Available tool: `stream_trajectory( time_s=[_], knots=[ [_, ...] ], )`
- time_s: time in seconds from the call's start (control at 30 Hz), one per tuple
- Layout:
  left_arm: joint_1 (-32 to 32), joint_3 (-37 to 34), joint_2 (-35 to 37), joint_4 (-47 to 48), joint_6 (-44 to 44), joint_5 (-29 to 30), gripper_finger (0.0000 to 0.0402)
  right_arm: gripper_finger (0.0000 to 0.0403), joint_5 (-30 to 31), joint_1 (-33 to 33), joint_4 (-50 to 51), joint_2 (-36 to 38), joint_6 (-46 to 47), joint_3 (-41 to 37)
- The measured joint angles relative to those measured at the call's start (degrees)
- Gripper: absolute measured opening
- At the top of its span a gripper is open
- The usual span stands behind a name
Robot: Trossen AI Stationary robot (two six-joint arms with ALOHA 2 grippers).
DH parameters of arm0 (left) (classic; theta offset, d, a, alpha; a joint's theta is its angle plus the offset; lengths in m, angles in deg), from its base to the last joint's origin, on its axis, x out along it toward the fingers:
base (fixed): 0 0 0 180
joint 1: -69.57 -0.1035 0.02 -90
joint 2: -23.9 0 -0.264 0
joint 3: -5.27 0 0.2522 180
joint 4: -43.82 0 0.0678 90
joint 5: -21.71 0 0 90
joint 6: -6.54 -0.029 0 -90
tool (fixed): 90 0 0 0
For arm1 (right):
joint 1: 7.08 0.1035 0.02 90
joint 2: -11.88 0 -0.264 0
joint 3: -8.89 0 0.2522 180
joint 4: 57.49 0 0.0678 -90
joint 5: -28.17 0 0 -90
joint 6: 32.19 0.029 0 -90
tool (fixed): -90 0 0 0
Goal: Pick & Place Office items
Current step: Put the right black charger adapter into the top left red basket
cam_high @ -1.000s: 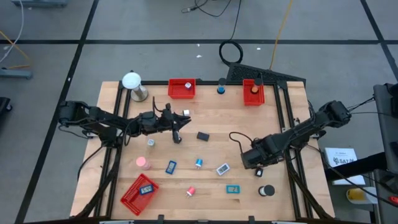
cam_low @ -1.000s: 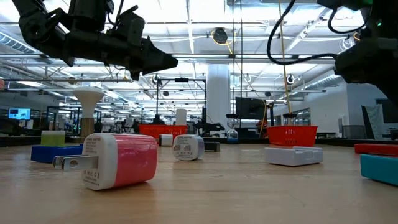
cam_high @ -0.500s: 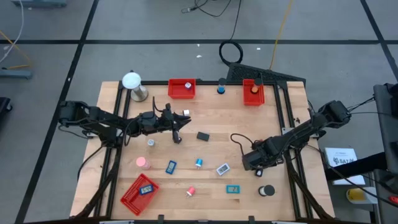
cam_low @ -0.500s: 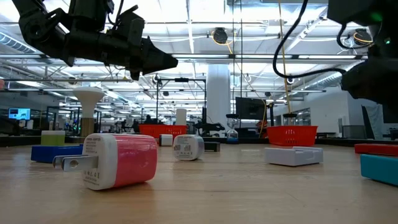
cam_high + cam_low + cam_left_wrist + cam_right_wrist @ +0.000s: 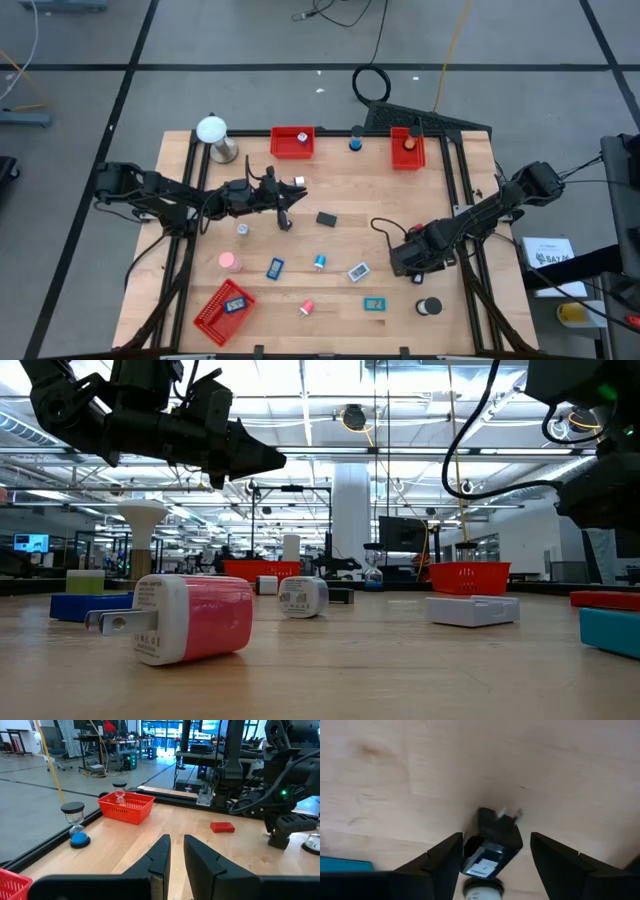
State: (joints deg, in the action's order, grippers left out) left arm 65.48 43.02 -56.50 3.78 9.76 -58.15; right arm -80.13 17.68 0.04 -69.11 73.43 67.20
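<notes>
Closing in from a second ago, the right end effector (image 5: 495,855) has crept down the wooden desk (image 5: 440,190), fingers wide astride a small black plug-in charger (image 5: 492,842) on the boards. A grasp looks imminent. The left end effector (image 5: 176,855), narrow and empty, hovers. Three red mesh trays show.
</notes>
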Motion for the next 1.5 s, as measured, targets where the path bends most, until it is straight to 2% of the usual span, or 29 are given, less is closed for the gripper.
stream_trajectory(
  time_s=[0.13, 0.27, 0.67, 0.77, 0.9, 1.03, 1.13, 1.23, 1.33, 1.43, 1.5],
  knots=[
    [-0.01, 0.0, 0.0, 0.0, 0.0, 0.01, 0.0051, 0.0261, 0.09, 0.09, -0.54, 0.0, 0.03, 0.0],
    [0.01, 0.0, 0.0, 0.0, 0.0, -0.01, 0.0051, 0.0262, 0.63, 0.09, -2.16, -0.67, 0.03, 0.0],
    [0.01, 0.0, 0.0, -0.01, 0.0, -0.01, 0.0051, 0.0156, 1.88, 0.11, -4.38, -2.7, -2.19, 0.0],
    [0.01, 0.0, 0.0, 0.0, 0.0, -0.01, 0.0051, 0.0142, 2.2, -0.08, -4.63, -1.63, -3.65, 0.14],
    [-0.01, 0.0, 0.0, -0.01, 0.0, 0.01, 0.0051, 0.0142, 10.17, -2.04, -4.59, 1.13, -8.57, 1.53],
    [-0.01, 0.0, 0.0, 0.0, 0.0, 0.01, 0.0051, 0.0147, 24.26, -5.9, -5.79, 4.0, -19.64, 1.79],
    [-0.01, 0.0, 0.0, -0.01, 0.0, 0.0, 0.0051, 0.0148, 35.64, -9.73, -8.68, 4.29, -33.26, 1.78],
    [-0.01, 0.0, 0.0, -0.02, 0.0, 0.01, 0.0051, 0.0143, 42.61, -13.97, -21.71, 3.27, -51.49, 0.81],
    [-0.01, 0.0, 0.0, 0.0, 0.0, -0.01, 0.0051, 0.0144, 43.39, -18.72, -39.97, 0.9, -67.92, -1.85],
    [-0.01, 0.0, 0.0, -0.01, 0.0, -0.01, 0.0051, 0.0145, 39.52, -23.95, -57.69, -3.61, -79.46, -4.14],
    [0.01, 0.0, 0.0, -0.02, 0.0, -0.01, 0.0051, 0.0145, 37.13, -26.95, -65.53, -7.11, -85.93, -4.76]
  ],
)
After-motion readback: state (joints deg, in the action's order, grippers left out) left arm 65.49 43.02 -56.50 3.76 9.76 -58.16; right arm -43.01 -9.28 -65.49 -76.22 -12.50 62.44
